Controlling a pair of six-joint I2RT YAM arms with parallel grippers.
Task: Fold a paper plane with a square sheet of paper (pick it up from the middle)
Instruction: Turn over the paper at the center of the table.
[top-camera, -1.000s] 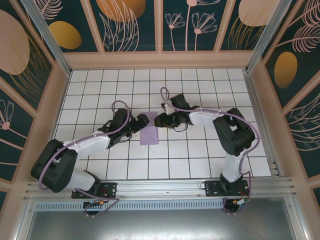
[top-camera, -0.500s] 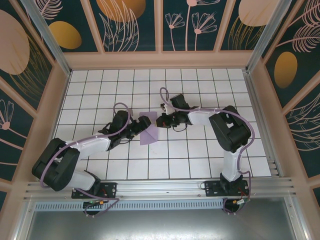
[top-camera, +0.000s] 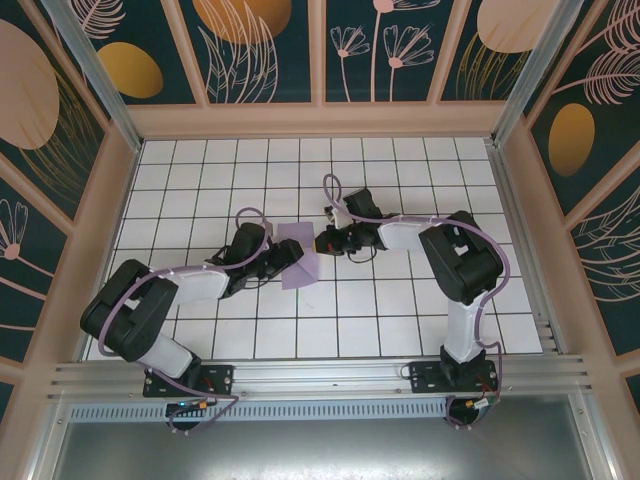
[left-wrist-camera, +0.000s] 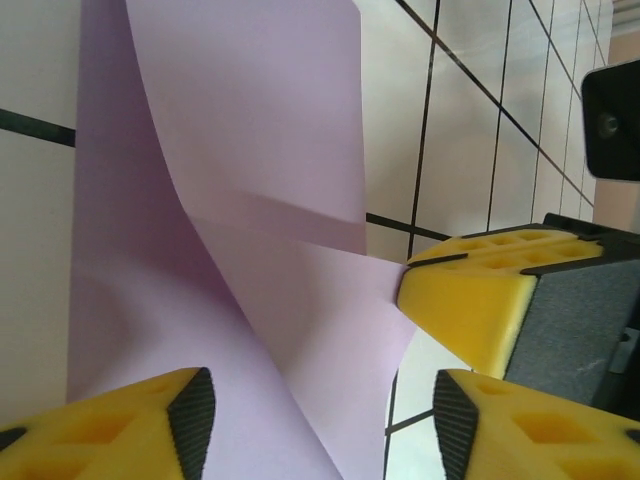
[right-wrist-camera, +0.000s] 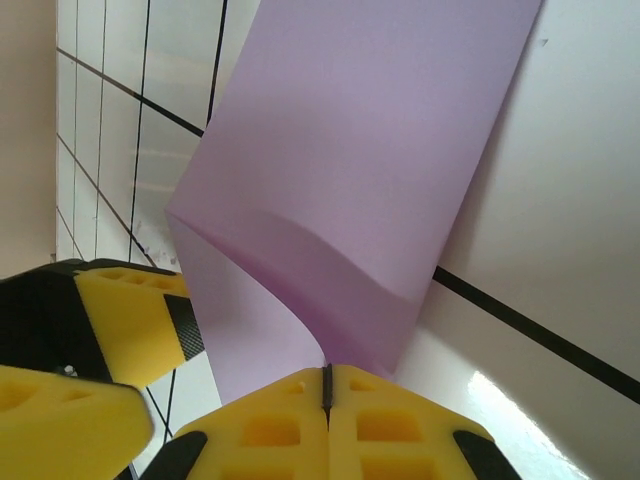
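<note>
Start at your left gripper (top-camera: 283, 256): it has pushed in from 8 o'clock and now sits against the left side of the square sheet of paper (top-camera: 300, 272). A second ago it stood off that edge with its jaws wider. They are narrowing but not closed. In the left wrist view the left gripper (left-wrist-camera: 325, 405) has its yellow fingers (left-wrist-camera: 150, 425) well apart, with lilac paper running down between them.

The sheet itself is near the middle of the tiled table (top-camera: 400, 310), about where it was. It no longer lies flat: the paper (left-wrist-camera: 250, 150) bows up in a soft curl, with one flap standing over the other.

At the sheet's 2 o'clock corner, your right gripper (top-camera: 322, 240) has gone from partly open to fully closed. The right wrist view shows the right gripper (right-wrist-camera: 325, 385) pressed shut, with the sheet's (right-wrist-camera: 370, 150) lower edge pinched in the seam.

So one side is secured and lifted. The left side is bracketed but not yet held. Finish that closure before you shape any crease, I'd judge, or the sheet may swing on the single pinch.
</note>
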